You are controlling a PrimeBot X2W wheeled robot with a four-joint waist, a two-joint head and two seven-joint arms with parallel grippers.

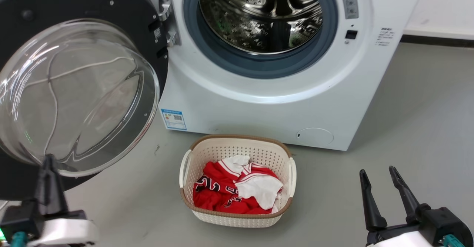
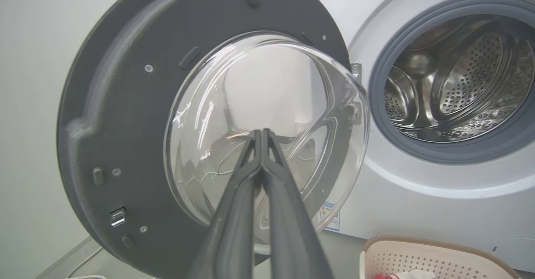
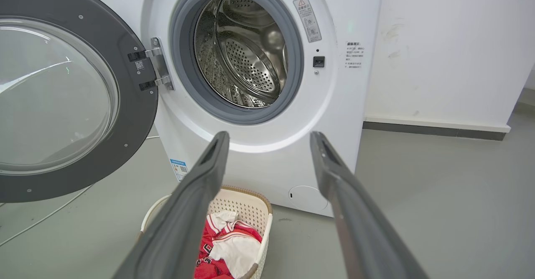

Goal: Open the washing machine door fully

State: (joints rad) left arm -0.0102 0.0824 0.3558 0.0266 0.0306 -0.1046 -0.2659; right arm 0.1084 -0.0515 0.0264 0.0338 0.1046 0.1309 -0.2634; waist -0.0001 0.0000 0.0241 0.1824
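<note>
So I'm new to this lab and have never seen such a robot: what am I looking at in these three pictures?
One moment, three cameras on a wheeled robot with two arms. The head camera looks down at a white washing machine whose round black door is swung open to the left. On the floor in front stands a cream basket with red and white clothes. The other two cameras sit on the wrists, looking along each gripper's dark fingers. The left gripper is shut, its tips against or just short of the door's glass bowl. The right gripper is open, holding nothing, aimed at the washer's front.
</note>
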